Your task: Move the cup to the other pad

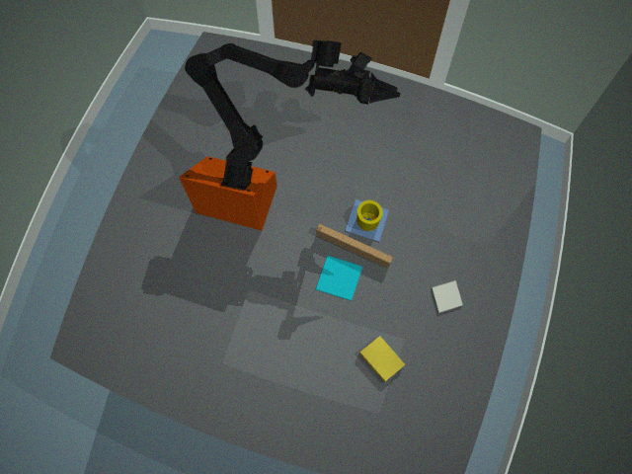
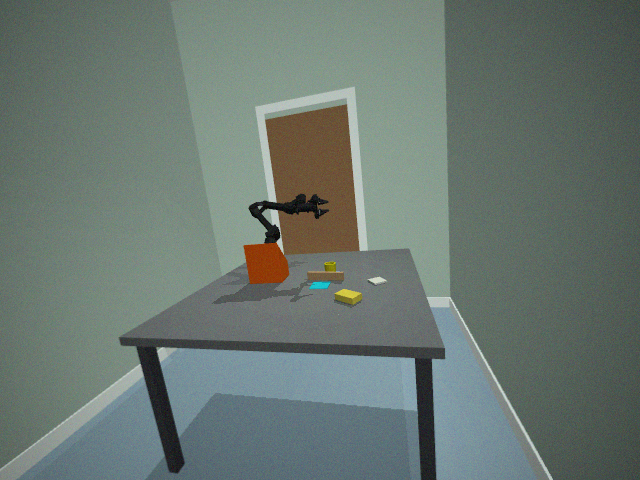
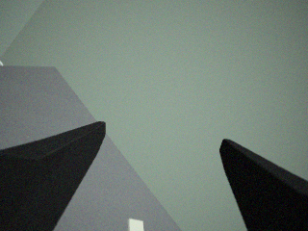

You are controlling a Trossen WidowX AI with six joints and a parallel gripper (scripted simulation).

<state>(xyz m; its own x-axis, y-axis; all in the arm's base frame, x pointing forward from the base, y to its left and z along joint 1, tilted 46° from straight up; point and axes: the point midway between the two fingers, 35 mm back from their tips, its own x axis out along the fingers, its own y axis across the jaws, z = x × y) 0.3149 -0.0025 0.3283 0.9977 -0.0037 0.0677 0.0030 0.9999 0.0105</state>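
Gripper (image 1: pixel 390 94) spread wide and empty, raised high near the table's far edge; cup (image 1: pixel 369 214) upright on blue pad (image 1: pixel 380 232) well below and nearer the table's middle, bar (image 1: pixel 354 245) between it and cyan pad (image 1: pixel 339 277) beyond.
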